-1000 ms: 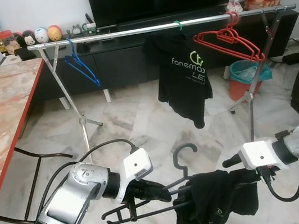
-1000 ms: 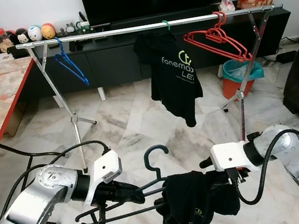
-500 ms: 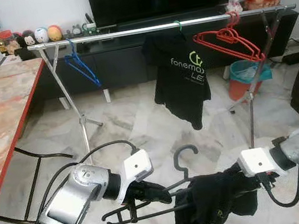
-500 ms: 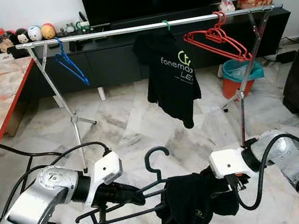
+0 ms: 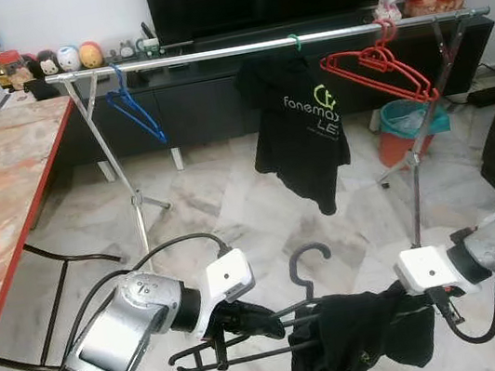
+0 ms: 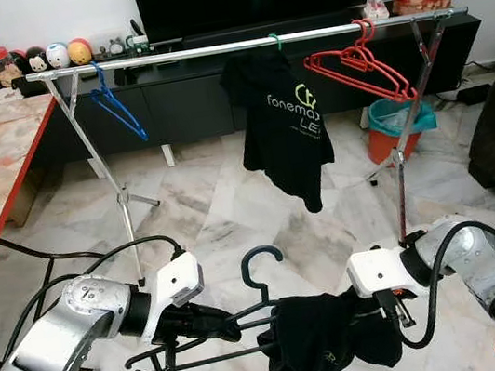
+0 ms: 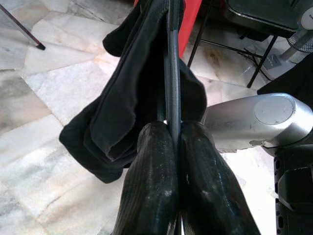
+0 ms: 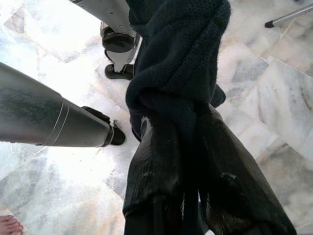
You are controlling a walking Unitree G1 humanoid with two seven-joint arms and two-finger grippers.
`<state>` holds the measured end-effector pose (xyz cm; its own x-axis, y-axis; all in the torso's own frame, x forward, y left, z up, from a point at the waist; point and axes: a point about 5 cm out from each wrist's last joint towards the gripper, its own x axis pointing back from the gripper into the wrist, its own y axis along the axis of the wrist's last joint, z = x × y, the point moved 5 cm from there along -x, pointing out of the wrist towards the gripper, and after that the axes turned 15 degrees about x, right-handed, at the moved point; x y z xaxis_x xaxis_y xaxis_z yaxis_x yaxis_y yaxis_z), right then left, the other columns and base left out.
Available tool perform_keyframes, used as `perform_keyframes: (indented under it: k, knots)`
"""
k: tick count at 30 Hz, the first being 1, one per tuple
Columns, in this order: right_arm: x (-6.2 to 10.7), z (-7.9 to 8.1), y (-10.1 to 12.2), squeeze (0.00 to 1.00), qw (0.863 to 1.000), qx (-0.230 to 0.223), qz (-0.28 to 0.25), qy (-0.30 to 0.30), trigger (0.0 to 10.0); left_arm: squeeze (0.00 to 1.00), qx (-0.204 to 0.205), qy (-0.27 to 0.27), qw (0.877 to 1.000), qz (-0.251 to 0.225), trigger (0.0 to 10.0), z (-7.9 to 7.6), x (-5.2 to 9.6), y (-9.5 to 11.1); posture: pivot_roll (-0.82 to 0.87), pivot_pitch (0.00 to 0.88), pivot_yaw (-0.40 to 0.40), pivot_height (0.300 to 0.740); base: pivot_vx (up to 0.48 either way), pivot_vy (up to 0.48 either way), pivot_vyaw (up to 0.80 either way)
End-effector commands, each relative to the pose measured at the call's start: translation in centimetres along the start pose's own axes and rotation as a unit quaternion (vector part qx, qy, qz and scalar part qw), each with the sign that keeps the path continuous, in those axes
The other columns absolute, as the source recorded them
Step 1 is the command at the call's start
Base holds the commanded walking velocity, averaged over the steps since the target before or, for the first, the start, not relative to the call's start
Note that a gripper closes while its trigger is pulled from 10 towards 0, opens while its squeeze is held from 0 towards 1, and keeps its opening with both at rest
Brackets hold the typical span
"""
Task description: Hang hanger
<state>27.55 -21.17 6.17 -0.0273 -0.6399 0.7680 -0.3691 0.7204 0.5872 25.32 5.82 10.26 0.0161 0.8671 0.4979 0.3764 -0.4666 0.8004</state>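
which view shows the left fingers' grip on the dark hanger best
The left wrist view: the left gripper's fingers sit pressed together on the dark hanger. The eye views show the hanger's hook and frame, but the grip is small and dark. The right wrist view shows bunched black shirt.

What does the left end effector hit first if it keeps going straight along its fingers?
Likely the black garment bunched on the dark hanger that the left end effector grips. Beyond it sits the right arm; depth is unclear.

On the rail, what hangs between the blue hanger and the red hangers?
In the left eye view, a black T-shirt on a green hook hangs from the rail between the blue hanger and the red hangers.
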Motion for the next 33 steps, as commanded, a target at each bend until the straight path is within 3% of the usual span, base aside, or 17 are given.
perform_keyframes:
  k: [1, 33]
  knots:
    - [-0.1, -0.1, 0.5, 0.0, 1.0, 0.006, -0.011, 0.015, 0.0, 0.0, -0.028, -0.008, 0.999, -0.019, 10.0, -0.4, 0.1, 1.4, 0.06, 0.0, -0.018, 0.74, 0.0, 0.0, 0.0]
    - [-0.5, 0.5, 1.6, 0.0, 0.998, -0.005, -0.042, 0.048, 0.0, 0.0, -0.035, 0.003, 0.999, -0.024, 10.0, 0.0, 0.1, 1.8, 0.07, 0.0, -0.026, 0.74, 0.0, 0.0, 0.0]
